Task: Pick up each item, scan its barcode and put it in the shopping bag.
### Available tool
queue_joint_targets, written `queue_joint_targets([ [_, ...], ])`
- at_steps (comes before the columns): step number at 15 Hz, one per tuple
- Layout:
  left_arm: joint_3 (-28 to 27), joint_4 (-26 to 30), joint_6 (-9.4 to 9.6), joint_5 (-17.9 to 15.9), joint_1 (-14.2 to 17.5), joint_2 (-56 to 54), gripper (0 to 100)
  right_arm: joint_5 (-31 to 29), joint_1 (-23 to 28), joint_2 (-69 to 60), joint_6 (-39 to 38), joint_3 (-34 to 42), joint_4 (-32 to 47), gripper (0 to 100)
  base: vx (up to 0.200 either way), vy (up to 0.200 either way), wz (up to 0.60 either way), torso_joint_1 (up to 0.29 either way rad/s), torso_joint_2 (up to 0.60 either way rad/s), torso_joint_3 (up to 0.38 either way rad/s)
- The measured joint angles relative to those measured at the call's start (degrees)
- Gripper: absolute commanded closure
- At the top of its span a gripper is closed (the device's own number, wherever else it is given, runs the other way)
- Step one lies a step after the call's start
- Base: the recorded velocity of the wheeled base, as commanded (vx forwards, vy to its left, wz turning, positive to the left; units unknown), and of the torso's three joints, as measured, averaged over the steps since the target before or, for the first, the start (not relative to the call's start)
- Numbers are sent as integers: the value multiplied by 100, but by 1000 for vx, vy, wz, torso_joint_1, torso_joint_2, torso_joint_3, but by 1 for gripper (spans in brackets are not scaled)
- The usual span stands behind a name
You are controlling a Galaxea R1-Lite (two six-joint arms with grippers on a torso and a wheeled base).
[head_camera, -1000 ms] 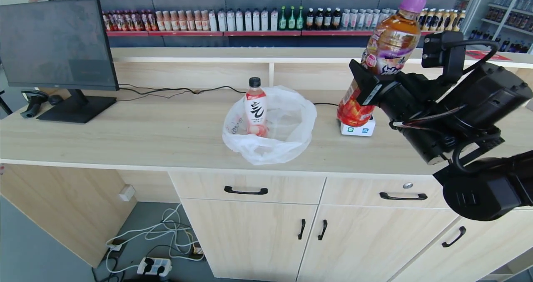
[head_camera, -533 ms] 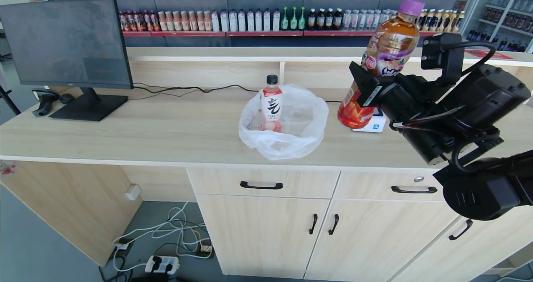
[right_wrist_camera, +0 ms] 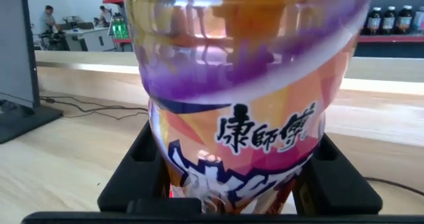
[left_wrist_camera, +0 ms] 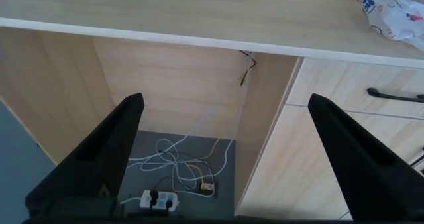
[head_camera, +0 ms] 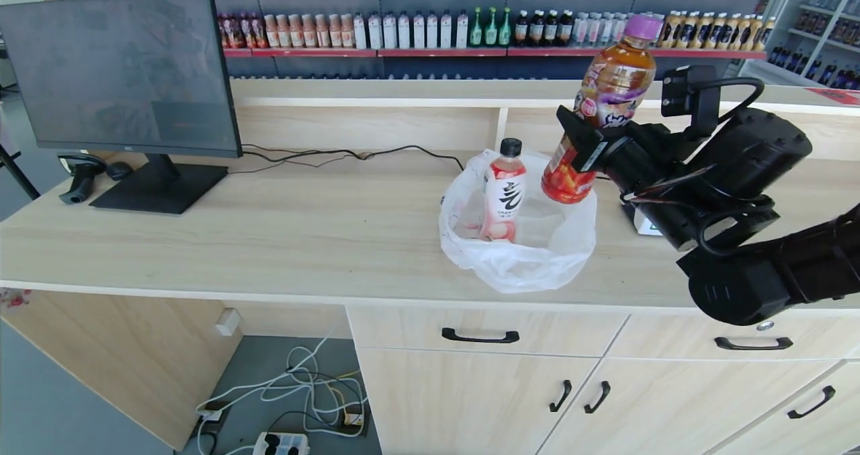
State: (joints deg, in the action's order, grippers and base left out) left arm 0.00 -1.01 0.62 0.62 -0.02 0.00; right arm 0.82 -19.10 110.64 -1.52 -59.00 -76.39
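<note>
Plastic bottle (head_camera: 615, 85) looks full, heavy and slippery; right tool (head_camera: 579, 151) is clamped around its lower label, probably the firmest place

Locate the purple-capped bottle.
Head view, right side: the purple-capped bottle sits in the right gripper, tilted over the shopping bag's right edge, beside the pink bottle inside.

Bright, even light; reflections on bottle (right_wrist_camera: 245, 65)
</note>
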Motion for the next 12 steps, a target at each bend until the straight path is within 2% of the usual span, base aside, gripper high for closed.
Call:
queue_joint_targets([
  [9,0,6,9,-2,2,0,0,16,183,419,5,-73,-57,100,0,0,0,0,0,0],
  [12,0,0,24,-5,2,2,0,-126,221,788,-33,-95,-466,100,0,0,0,0,0,0],
])
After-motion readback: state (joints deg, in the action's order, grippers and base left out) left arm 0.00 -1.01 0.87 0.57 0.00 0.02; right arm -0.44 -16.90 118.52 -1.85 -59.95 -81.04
